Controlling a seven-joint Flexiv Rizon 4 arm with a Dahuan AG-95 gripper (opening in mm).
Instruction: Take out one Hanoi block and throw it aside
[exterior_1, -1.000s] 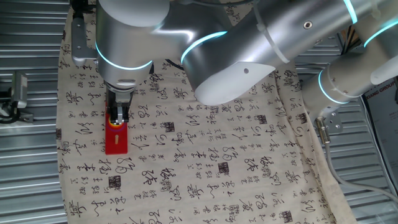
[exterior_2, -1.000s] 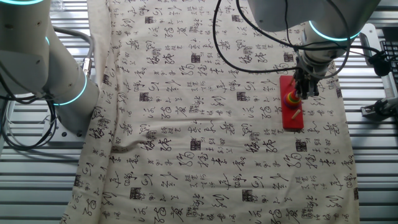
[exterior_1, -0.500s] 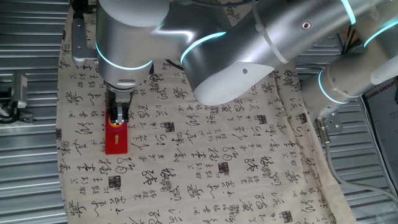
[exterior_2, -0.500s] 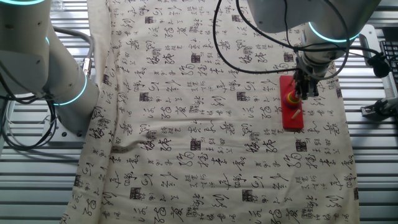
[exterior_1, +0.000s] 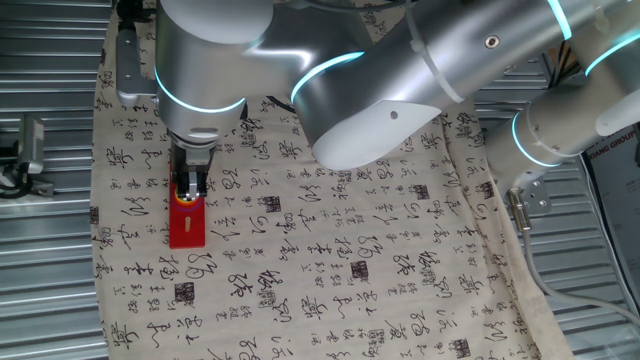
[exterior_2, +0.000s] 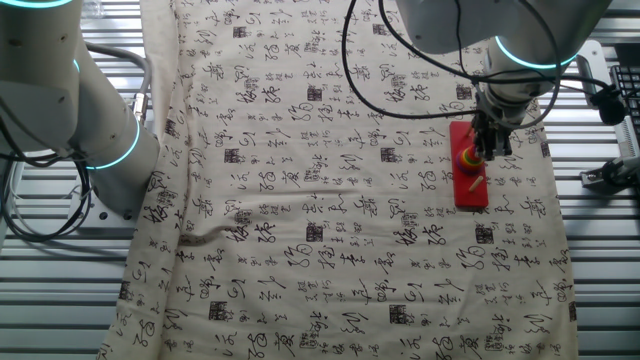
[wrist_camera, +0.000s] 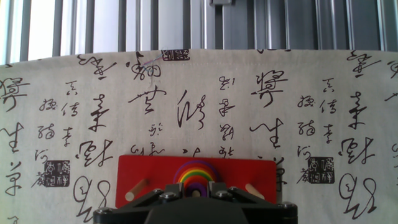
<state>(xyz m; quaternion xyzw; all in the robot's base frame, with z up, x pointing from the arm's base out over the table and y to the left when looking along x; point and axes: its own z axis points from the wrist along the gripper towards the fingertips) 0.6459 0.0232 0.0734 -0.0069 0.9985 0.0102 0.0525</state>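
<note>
The Hanoi block (wrist_camera: 195, 186) is the small purple ring on top of a rainbow stack of rings on the middle peg of a red base (wrist_camera: 143, 171). In the hand view my gripper (wrist_camera: 195, 190) has a finger on each side of the purple ring, closed against it. In one fixed view the gripper (exterior_1: 188, 189) stands straight down over the red base (exterior_1: 187, 230) and hides the ring. In the other fixed view the gripper (exterior_2: 483, 150) is at the ring stack (exterior_2: 467, 158) on the base (exterior_2: 470, 192).
Two bare wooden pegs (wrist_camera: 135, 190) (wrist_camera: 254, 191) stand on either side of the stack. A cloth with black calligraphy (exterior_2: 330, 200) covers the table. A second arm (exterior_2: 100, 130) stands at the table's edge. Metal slats (wrist_camera: 186, 25) lie beyond the cloth.
</note>
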